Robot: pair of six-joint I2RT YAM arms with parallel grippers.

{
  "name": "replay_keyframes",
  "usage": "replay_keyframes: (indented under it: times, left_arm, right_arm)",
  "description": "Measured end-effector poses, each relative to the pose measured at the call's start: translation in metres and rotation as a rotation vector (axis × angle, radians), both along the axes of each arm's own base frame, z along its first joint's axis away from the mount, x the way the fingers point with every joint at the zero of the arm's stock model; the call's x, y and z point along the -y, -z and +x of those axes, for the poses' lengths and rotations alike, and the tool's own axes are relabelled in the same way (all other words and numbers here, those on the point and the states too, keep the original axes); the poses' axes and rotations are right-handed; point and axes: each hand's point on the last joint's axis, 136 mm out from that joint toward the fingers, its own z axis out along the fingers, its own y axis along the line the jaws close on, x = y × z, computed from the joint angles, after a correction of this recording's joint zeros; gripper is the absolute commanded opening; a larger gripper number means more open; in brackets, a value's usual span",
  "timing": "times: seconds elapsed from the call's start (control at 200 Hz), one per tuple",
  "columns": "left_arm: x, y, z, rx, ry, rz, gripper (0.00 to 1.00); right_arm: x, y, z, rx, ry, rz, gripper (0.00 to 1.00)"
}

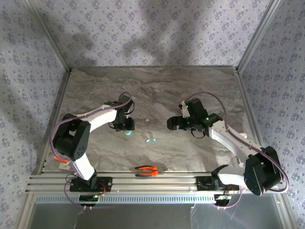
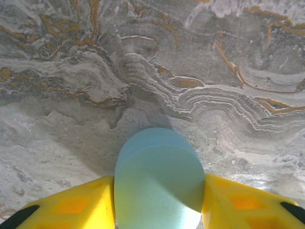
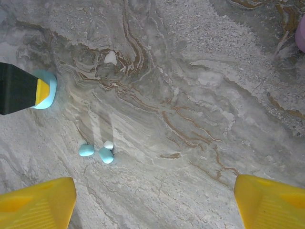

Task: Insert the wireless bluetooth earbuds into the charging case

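Wallpapered walls (image 1: 143,28) in a pale floral print close round a grey marbled table (image 1: 157,90). Two white arms reach in from the near edge, the left arm (image 1: 95,117) bent inward over the table's left half, the right arm (image 1: 228,138) bent toward the middle. The left gripper (image 1: 125,125) points down at the table and is part open around the teal case (image 2: 159,176): its yellow fingers (image 2: 71,205) stand on both sides of the case, which rests on the marble. Which way the case's long axis runs I cannot tell. The right gripper (image 3: 152,202) hangs above the table with its fingers spread wide, nothing between them. Orange-handled pliers (image 1: 147,170) lie near the front edge, between the two arm bases, their long axis running left to right. A pink thing (image 3: 301,33) shows at the edge of the right wrist view, too cut off to name. Two teal earbuds (image 1: 150,140) lie on the bare marble just right of the case, side by side and nearly touching, outside it. In the right wrist view one lies with its long axis across the frame; the other points its pale tip up the frame
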Motion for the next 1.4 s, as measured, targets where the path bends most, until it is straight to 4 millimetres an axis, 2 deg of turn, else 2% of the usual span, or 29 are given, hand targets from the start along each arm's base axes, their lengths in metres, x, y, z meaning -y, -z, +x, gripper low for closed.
replay_keyframes:
  times: [0.095,0.325,0.63,0.824,1.009,1.229,1.399]
  left_arm:
    - [0.001,-0.001,0.001,0.001,0.000,0.000,0.38]
    - [0.000,-0.001,-0.002,-0.009,0.001,0.005,0.38]
    - [0.003,-0.007,-0.003,0.002,-0.002,-0.003,0.38]
    - [0.010,-0.021,-0.003,0.045,-0.024,-0.072,0.38]
    - [0.019,-0.020,-0.008,0.044,-0.030,-0.143,0.38]
    - [0.036,-0.021,-0.013,0.040,-0.038,-0.281,0.37]
    - [0.051,-0.036,-0.005,0.066,-0.053,-0.423,0.37]
  right_arm:
    - [0.000,0.000,0.000,-0.003,-0.002,0.005,0.87]
    - [-0.002,0.000,-0.002,-0.010,-0.012,0.015,0.87]
    - [-0.008,0.021,-0.007,-0.103,-0.035,0.017,0.87]
    - [-0.009,0.032,-0.006,-0.154,-0.038,0.024,0.87]
    - [-0.015,0.033,-0.002,-0.156,-0.047,0.047,0.86]
    - [-0.029,0.042,0.012,-0.193,-0.032,0.094,0.83]
    - [-0.040,0.045,0.018,-0.220,-0.017,0.151,0.80]
